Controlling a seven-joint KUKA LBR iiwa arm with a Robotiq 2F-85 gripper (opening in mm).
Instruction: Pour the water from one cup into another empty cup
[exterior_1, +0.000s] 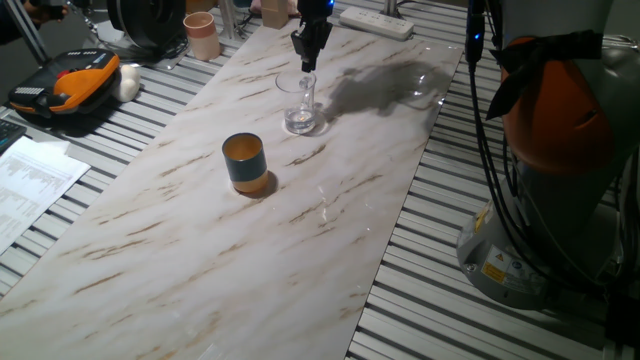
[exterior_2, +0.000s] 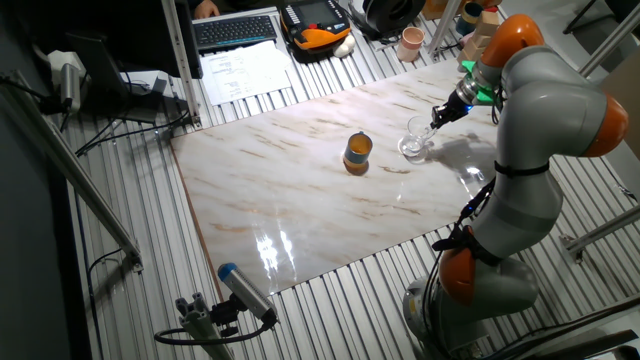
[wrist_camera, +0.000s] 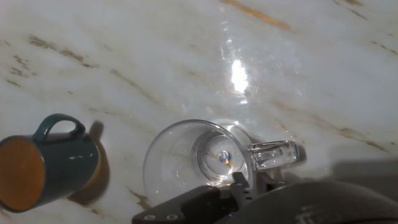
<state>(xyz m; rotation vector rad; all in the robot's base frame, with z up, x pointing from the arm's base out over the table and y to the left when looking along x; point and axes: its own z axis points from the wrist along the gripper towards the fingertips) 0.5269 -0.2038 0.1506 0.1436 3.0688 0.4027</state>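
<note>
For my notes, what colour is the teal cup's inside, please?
Orange inside the teal cup, clearest in the hand view.

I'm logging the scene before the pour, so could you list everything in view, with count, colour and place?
glass cup: one, clear, upright on the marble board under the end effector, handle visible in the hand view.
teal cup: one, dark teal outside, orange inside, upright on the board, apart from the glass.
pinkish-beige cup: one, on the slatted table past the board's far end.
marble board: one, white with brown veins, on the table.
power strip: one, white, at the board's far end.
orange-and-black device: one, off the board.
printed papers: white, off the board.
keyboard: one, dark, far side.
arm: one, grey and orange.
end effector: one, black, at the glass's rim; open or shut unclear.
</note>
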